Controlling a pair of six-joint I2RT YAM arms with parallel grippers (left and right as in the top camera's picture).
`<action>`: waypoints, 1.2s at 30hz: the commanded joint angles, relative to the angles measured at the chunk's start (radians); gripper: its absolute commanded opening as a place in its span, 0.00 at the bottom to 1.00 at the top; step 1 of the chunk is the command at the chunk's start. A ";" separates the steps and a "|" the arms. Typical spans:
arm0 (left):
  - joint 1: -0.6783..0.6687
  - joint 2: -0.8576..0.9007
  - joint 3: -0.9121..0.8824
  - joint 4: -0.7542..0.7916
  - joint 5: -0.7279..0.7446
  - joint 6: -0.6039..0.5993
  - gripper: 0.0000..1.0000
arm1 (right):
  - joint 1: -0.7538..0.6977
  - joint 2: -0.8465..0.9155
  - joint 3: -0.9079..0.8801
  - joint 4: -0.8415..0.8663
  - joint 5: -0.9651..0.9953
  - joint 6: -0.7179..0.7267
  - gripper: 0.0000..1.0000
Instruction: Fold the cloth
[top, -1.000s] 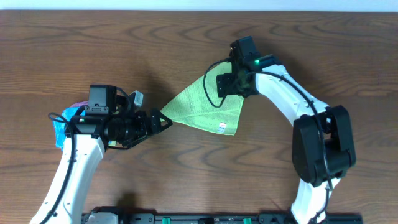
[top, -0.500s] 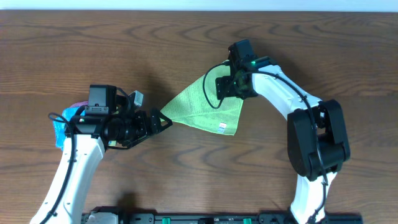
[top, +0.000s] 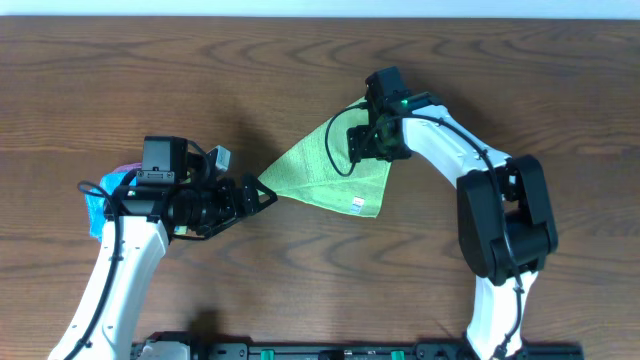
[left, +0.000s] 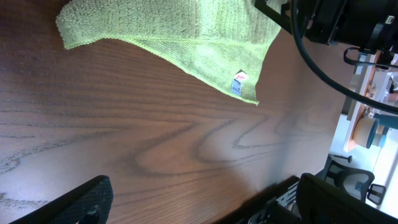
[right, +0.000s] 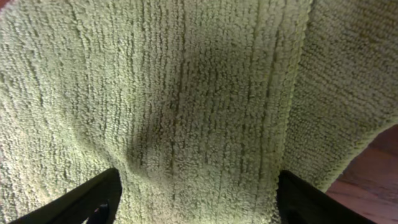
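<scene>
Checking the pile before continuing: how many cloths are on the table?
3: the green cloth mid-table, plus a blue cloth and pink cloth mostly hidden under the left arm; more may be hidden.

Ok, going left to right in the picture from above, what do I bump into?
Blue cloth → left gripper → lime-green cloth → right arm's black elbow. The right gripper sits over the green cloth, so I skipped it.

We saw a lime-green ribbed cloth (top: 325, 170), its white tag (top: 355, 205), and a dark brown wood-grained counter (top: 200, 80).
</scene>
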 joint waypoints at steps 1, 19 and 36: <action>-0.005 0.000 0.013 -0.002 -0.006 0.021 0.95 | 0.009 0.012 -0.003 0.003 -0.011 -0.005 0.77; -0.005 0.000 0.013 -0.002 -0.007 0.021 0.95 | 0.013 0.012 -0.003 0.006 -0.016 -0.005 0.16; -0.005 0.000 0.013 -0.010 -0.004 0.094 0.96 | 0.096 -0.112 0.062 0.009 -0.059 -0.047 0.01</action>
